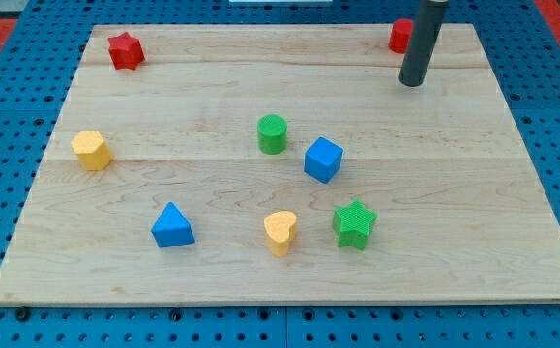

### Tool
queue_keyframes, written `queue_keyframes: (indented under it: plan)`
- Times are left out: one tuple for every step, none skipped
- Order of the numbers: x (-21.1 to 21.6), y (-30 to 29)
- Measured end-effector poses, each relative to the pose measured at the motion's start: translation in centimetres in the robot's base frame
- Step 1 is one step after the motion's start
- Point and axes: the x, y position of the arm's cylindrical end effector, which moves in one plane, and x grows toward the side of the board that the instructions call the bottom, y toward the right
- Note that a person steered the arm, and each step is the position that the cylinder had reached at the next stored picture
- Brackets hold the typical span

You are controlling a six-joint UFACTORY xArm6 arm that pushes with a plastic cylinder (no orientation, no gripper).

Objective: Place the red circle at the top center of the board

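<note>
The red circle (399, 36) sits near the top right of the wooden board (212, 87), partly hidden behind my rod. My tip (412, 83) rests on the board just below and slightly right of the red circle, close to it; whether it touches is unclear.
A red star (125, 50) is at the top left. A yellow block (91, 150) is at the left. A green cylinder (272, 133) and blue cube (323, 159) are in the middle. A blue triangle (172, 226), yellow heart (280, 232) and green star (355, 224) are lower down.
</note>
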Motion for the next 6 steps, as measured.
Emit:
queue_keyframes:
  plan:
    - [0.0,0.0]
    - [0.7,0.3]
    - [7.5,1.4]
    - [13.1,3.4]
    - [13.9,3.9]
    - [7.4,2.1]
